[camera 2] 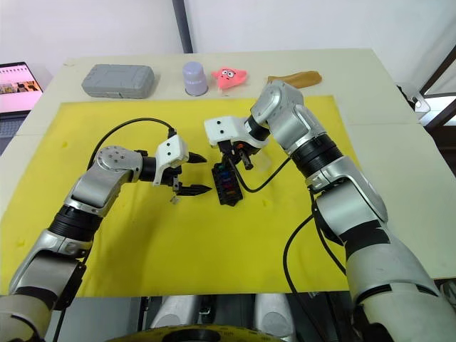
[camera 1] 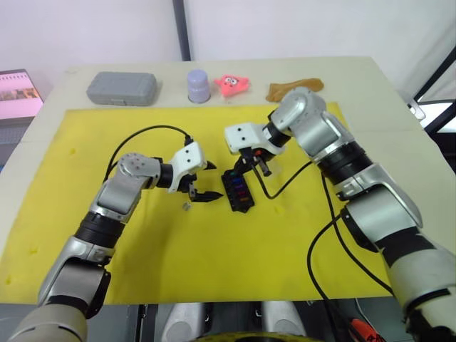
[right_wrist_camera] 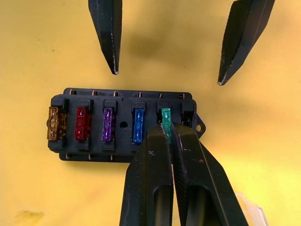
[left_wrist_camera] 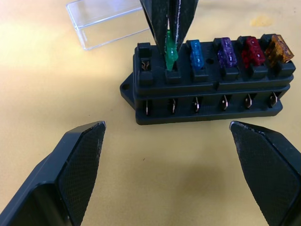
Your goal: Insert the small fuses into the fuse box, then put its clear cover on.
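- Fuse box (left_wrist_camera: 207, 96): black moulded plastic, faintly shiny, with small bright metal contacts along its side.
- Fuses: translucent glossy plastic; the green fuse (left_wrist_camera: 170, 52) is pinched between the right gripper (right_wrist_camera: 170, 134) fingers.
- Cover (left_wrist_camera: 106, 21): clear, glossy plastic.
- Left gripper (left_wrist_camera: 171, 176) fingers: matt black with a fine woven texture.
- Mat (camera 1: 214, 249): yellow, smooth, matt.
- Case (camera 1: 122, 88) near the table's far left corner: grey matt plastic.

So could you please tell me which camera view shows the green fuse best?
The left wrist view: the green fuse stands side-on in the fuse box, pinched by the right gripper. The right wrist view shows just its top edge; in the eye views it cannot be made out.
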You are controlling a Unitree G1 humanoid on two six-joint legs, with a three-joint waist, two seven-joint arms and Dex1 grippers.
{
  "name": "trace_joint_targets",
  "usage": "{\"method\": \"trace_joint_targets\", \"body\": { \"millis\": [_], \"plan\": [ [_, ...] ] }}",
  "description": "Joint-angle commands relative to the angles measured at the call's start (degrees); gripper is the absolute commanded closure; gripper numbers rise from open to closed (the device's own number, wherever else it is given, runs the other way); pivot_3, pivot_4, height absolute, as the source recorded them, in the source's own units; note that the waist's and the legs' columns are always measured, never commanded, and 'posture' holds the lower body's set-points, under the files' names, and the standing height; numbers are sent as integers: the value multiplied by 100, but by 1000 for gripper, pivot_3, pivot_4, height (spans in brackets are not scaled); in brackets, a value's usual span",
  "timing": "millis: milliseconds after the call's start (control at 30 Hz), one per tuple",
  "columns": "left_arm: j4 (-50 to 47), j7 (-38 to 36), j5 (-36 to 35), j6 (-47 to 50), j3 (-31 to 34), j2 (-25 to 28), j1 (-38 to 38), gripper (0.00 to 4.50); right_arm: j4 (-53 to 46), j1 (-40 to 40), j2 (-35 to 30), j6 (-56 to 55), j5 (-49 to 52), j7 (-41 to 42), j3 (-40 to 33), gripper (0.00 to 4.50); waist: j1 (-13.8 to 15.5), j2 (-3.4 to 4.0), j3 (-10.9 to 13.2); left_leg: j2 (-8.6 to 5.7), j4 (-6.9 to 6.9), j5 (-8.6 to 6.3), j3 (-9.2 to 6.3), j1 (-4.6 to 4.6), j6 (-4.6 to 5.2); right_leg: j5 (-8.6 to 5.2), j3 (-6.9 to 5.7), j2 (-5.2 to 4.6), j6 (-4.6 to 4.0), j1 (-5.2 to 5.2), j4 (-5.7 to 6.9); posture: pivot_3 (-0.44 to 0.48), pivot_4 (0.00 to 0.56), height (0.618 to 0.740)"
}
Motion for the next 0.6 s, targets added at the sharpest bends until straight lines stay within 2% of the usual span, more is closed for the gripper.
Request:
{"method": "trace_joint_targets", "body": {
  "millis": [33, 600],
  "plan": [
    [-170, 21, -12, -85, 46, -3, -40, 63, -182, -169, 53, 38, 57, 104, -54, 4500, -2, 0, 0, 0, 0, 0, 0, 0, 0, 0, 0, 0, 0, 0, 0, 0, 150, 731],
    [-170, 51, -11, -104, 37, -18, -25, 63, -113, -253, 54, -45, 51, 129, -64, 4500, -1, 0, 0, 0, 0, 0, 0, 0, 0, 0, 0, -1, 0, -1, 0, 0, 150, 731]
  ]
}}
